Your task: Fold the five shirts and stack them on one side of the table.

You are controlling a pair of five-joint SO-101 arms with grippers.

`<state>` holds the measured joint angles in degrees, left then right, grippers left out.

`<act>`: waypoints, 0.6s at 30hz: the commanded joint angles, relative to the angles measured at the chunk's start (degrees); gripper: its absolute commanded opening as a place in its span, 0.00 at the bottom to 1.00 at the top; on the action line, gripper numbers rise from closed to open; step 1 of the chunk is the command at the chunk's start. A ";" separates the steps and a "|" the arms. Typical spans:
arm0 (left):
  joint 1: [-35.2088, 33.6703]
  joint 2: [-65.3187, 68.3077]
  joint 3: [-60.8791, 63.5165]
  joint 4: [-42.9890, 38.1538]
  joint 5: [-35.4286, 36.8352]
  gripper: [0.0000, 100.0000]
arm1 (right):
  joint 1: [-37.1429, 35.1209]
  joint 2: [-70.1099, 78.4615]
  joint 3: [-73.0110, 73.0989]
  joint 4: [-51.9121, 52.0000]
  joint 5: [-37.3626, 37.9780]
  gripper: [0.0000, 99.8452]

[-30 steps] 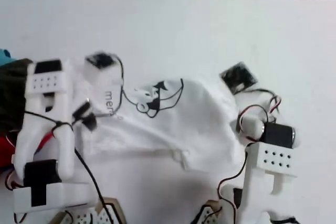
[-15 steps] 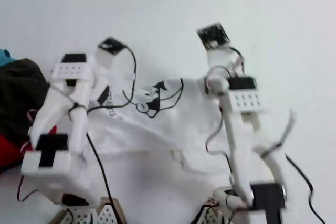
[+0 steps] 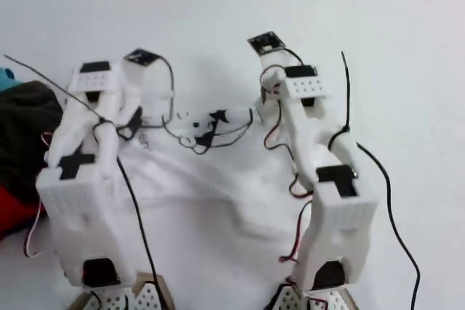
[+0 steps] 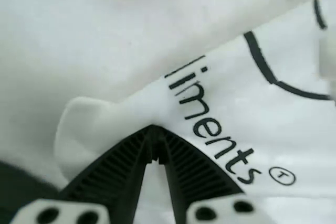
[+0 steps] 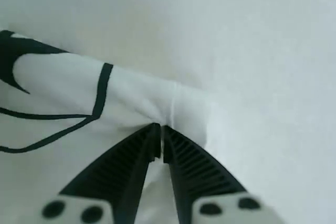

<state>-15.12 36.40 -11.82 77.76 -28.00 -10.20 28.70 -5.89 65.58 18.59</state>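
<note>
White printed shirt lies on the table as we clamp left jaws and right jaws tight on its far edge, one pinch per side, apparently to draw a fold across.

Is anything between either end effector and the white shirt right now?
Nothing visible. The left end effector and the right end effector are each shut on a fold of the white shirt.
</note>
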 commanded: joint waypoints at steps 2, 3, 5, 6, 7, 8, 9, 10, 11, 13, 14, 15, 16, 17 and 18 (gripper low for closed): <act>-3.43 6.59 -12.97 4.22 1.93 0.02 | 4.53 4.00 -8.09 2.51 0.00 0.02; -3.43 8.09 -15.52 5.63 2.64 0.02 | 4.88 4.35 -9.67 2.95 0.00 0.02; -3.08 10.64 -20.26 8.97 2.81 0.02 | 5.05 4.44 -12.92 4.62 0.09 0.02; -2.81 11.60 -22.46 10.64 2.81 0.02 | 4.70 4.35 -14.59 5.76 0.09 0.02; -2.73 12.48 -24.57 12.40 2.81 0.02 | 4.26 4.35 -16.53 7.34 0.09 0.02; -2.55 13.19 -26.59 14.15 2.81 0.02 | 3.56 4.35 -18.55 9.01 0.09 0.02; -2.55 13.54 -28.70 16.00 2.81 0.02 | 3.03 4.35 -20.66 10.77 0.09 0.02; -2.46 13.63 -30.64 17.85 2.73 0.02 | 2.68 4.35 -22.68 12.62 0.09 0.02; -2.29 13.63 -32.57 19.52 2.73 0.02 | 2.15 4.35 -24.79 14.46 0.00 0.02; -1.58 13.63 -36.62 23.47 2.73 0.02 | 1.54 4.35 -28.57 18.15 0.00 0.02; -0.97 13.54 -38.02 24.70 2.73 0.02 | 1.45 4.35 -29.98 19.65 0.00 0.02; -0.44 13.45 -38.46 24.79 2.81 0.02 | 1.36 4.35 -31.30 21.23 0.00 0.02; -0.26 13.10 -38.55 24.79 2.81 0.02 | 1.45 4.26 -32.53 22.73 0.00 0.02; -0.09 12.40 -38.37 24.79 2.81 0.02 | 1.63 3.65 -33.32 23.96 0.00 0.02; 0.00 11.52 -37.67 24.79 2.81 0.02 | 1.71 2.51 -33.67 24.92 0.00 0.02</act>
<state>-15.56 50.73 -47.78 101.05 -25.36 -8.35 33.54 -35.69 87.38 18.59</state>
